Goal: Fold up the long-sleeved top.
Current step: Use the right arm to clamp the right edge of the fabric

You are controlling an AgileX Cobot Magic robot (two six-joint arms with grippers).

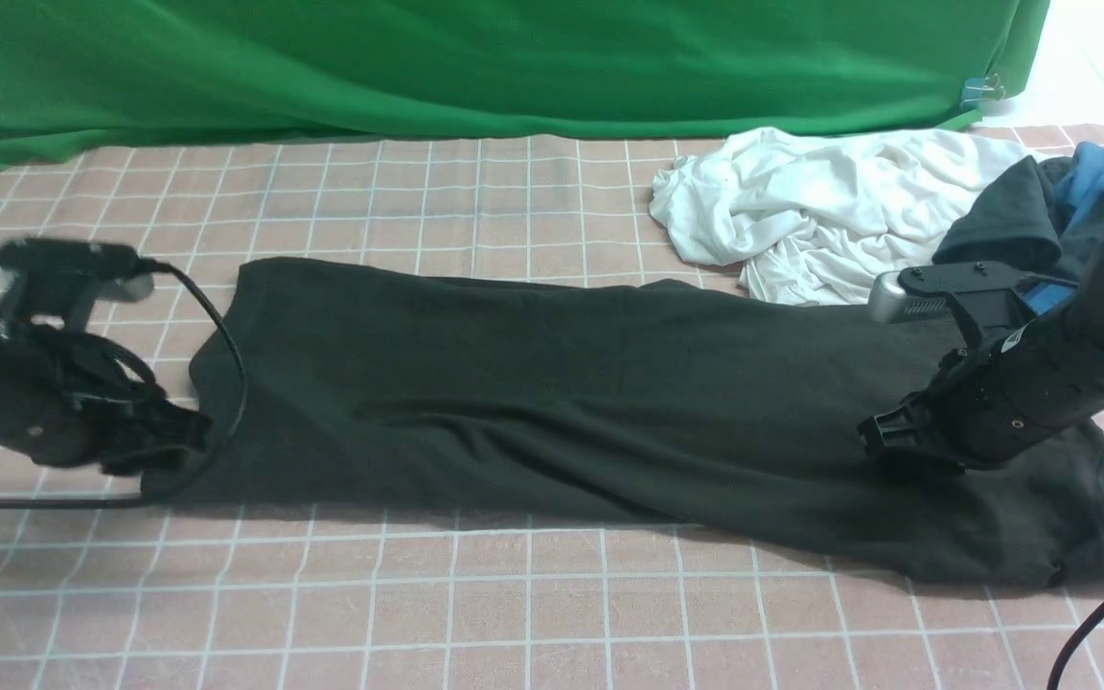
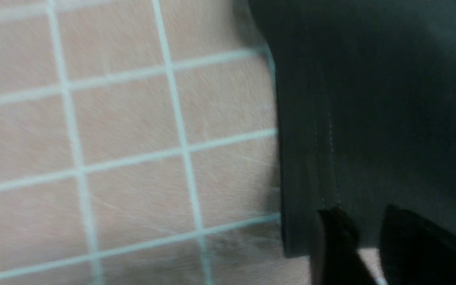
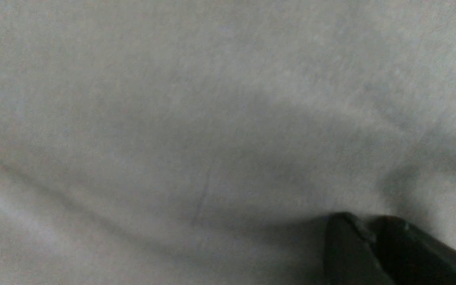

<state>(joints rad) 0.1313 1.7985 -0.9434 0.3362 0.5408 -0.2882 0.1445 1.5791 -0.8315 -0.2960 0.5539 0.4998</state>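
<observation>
The long-sleeved top (image 1: 562, 402) lies as a long black band across the checked table, reaching from left to right. My left gripper (image 1: 183, 431) sits low at the top's left end. In the left wrist view that gripper (image 2: 364, 213) is open, its fingertips over the stitched hem of the top (image 2: 370, 99), with tablecloth showing between them. My right gripper (image 1: 883, 441) is down on the top's right part. In the right wrist view this gripper (image 3: 364, 221) has its fingers together, tips sunk into the cloth (image 3: 212, 118), which fills the view.
A crumpled white garment (image 1: 820, 211) lies at the back right, beside a charcoal-grey garment (image 1: 1002, 225) with a blue one (image 1: 1093, 177). A green backdrop (image 1: 475, 67) hangs along the far edge. A black cable (image 1: 226, 355) loops over the top's left end.
</observation>
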